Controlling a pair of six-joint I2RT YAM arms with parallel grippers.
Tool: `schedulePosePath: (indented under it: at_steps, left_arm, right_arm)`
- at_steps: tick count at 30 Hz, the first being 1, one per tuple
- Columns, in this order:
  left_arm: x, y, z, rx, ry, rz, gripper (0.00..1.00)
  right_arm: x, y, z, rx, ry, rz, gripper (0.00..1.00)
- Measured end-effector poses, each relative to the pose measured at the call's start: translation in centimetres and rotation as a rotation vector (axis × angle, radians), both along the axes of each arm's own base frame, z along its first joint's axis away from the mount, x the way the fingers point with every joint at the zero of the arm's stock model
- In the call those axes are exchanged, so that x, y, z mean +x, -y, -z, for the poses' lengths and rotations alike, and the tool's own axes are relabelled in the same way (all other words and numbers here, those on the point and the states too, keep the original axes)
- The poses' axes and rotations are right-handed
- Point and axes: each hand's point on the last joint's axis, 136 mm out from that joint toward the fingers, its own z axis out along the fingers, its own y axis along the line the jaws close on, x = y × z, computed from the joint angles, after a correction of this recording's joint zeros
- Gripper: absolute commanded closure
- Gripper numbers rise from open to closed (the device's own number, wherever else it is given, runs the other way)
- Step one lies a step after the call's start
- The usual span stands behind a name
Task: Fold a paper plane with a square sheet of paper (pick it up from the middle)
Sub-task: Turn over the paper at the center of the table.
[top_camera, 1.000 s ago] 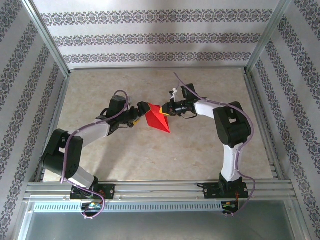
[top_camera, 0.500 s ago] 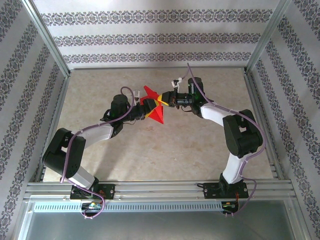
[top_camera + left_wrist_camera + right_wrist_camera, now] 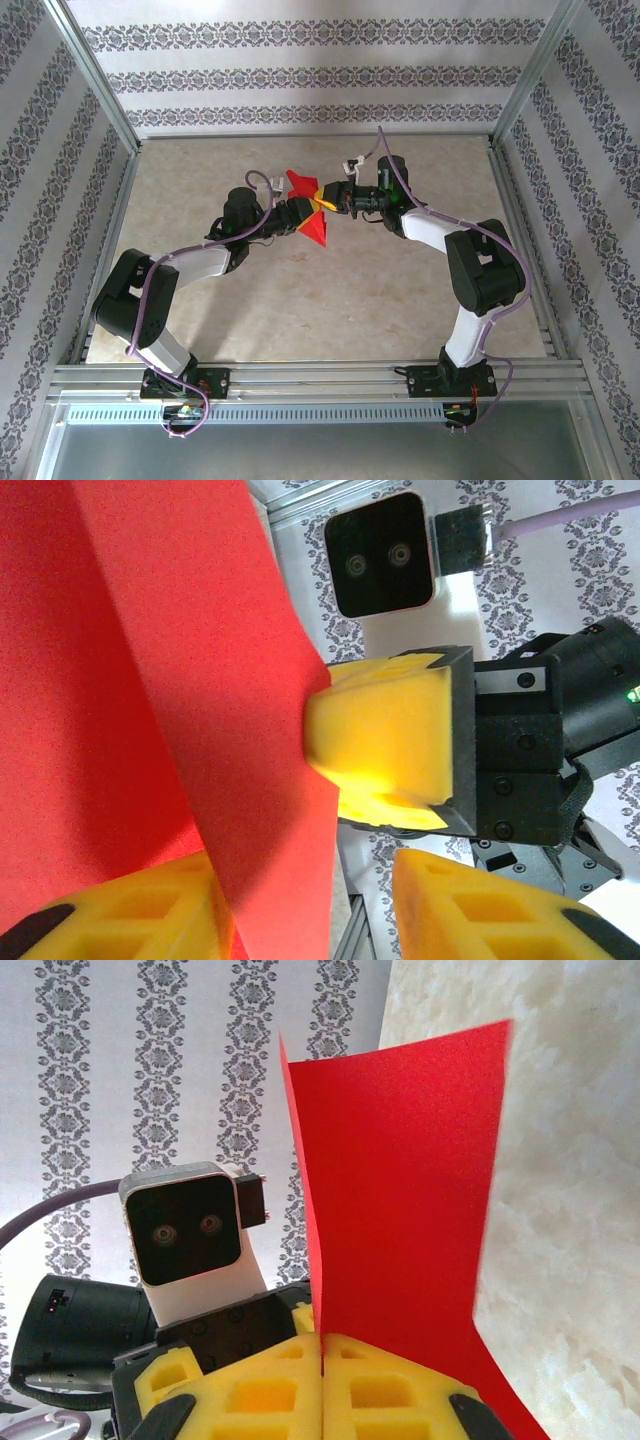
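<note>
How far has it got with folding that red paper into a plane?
Done: the red paper is lifted off the table and already creased. In hand: the right claw pinches it shut while the left claw straddles it, jaws apart. To do: it is no narrow pointed dart yet, so more folds remain.

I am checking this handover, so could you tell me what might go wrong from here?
1. The right gripper alone pinches the square sheet of paper, held above the table; a slip may drop it.
2. The left gripper has its jaws apart around the sheet, nearer one finger; closing may crease it crookedly.
3. The grippers are close and may collide.
</note>
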Motion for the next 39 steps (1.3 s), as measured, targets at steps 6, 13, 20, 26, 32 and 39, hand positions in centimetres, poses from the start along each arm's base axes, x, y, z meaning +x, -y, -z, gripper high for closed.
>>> schedulePosePath:
  at_steps: [6,13,20,26,32,39]
  left_arm:
    - [0.1,0.0,-0.4,-0.007,0.019,0.000,0.76]
    - [0.2,-0.1,-0.2,0.004,0.026,-0.006,0.87]
    - [0.5,-0.9,1.8,0.070,-0.029,-0.040,0.89]
    - [1.3,-2.6,4.8,0.289,-0.118,-0.087,0.89]
    - [2.4,-6.2,5.0,0.658,-0.142,-0.172,0.89]
    - [2.9,-8.9,5.8,1.186,-0.150,-0.222,0.90]
  right_arm:
    - [-0.1,0.0,0.2,0.003,-0.023,0.000,0.84]
    - [0.2,1.3,0.6,-0.002,-0.031,0.031,0.62]
    - [0.8,4.8,-0.2,-0.037,0.028,0.128,0.52]
    - [1.3,9.0,0.6,-0.193,0.090,0.279,0.45]
    - [0.7,12.7,0.6,-0.439,0.198,0.406,0.43]
    - [-0.4,15.8,2.0,-0.644,0.220,0.477,0.42]
